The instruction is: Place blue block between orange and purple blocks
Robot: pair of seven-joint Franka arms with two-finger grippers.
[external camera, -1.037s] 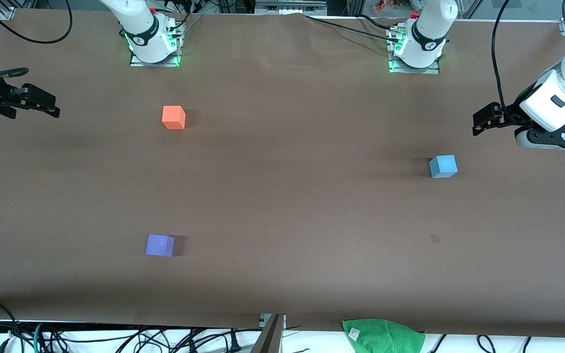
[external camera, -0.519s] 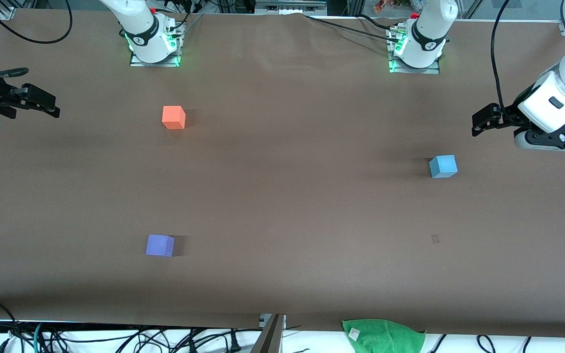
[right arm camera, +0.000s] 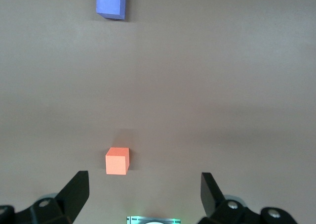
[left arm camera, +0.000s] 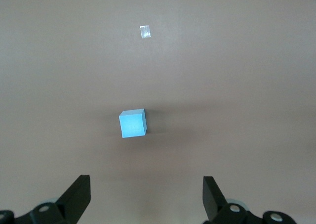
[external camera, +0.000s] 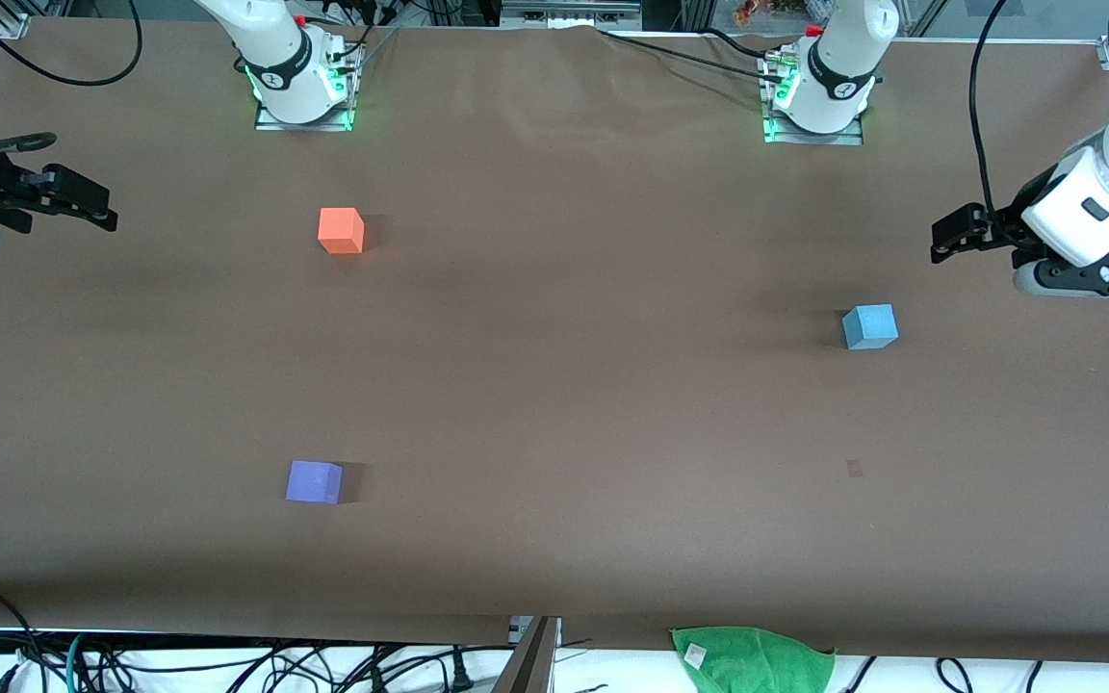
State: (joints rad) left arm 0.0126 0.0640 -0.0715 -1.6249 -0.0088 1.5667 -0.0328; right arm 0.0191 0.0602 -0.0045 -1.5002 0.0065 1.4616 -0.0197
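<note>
Toward the left arm's end of the table (external camera: 554, 385), the blue block (external camera: 869, 326) sits flat on the brown surface, touched by nothing. The left gripper (external camera: 944, 239) hangs in the air just beside it, above the stretch of table between the block and that arm's edge; its fingers (left arm camera: 76, 197) are spread wide apart and hold nothing. In the left wrist view the blue block (left arm camera: 133, 123) lies ahead of the open fingers and roughly midway between them, clear of both.

The orange block (external camera: 341, 230) and the purple block (external camera: 314, 481) stand well apart from the left gripper, toward the right arm's end of the table. The purple one is nearer the front camera than the orange one, with bare table between them.

The right gripper (external camera: 83, 202) waits in the air over the table's edge at the right arm's end, fingers (right arm camera: 74, 192) spread apart and empty. In the right wrist view the orange block (right arm camera: 117, 160) lies close ahead of it and the purple block (right arm camera: 109, 2) well past that.

A green cloth (external camera: 755, 658) lies at the table's edge closest to the front camera.
</note>
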